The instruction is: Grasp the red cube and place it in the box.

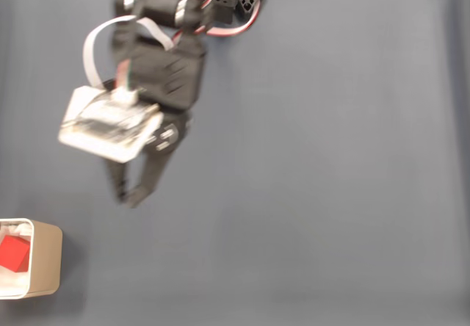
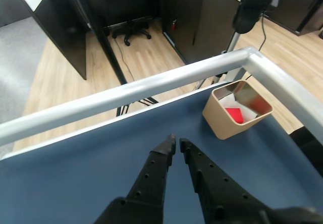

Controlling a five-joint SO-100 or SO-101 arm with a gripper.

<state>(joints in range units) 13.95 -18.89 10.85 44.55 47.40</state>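
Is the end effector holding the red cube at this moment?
No, in the wrist view the end effector is nearly shut and holds nothing, while the red cube lies inside the box.

Even bright light — blurred arm (image 1: 158, 84)

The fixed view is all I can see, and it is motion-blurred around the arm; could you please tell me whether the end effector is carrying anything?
Observer: No. In the wrist view the end effector is empty, its fingertips nearly touching.
Operator: Thank you. Is the red cube properly down inside the box?
Observer: Yes, the red cube lies inside the box, below its rim.
Operator: Is there anything between the end effector and the box?
Observer: Only bare blue table; the box stands near the table's metal edge rail.
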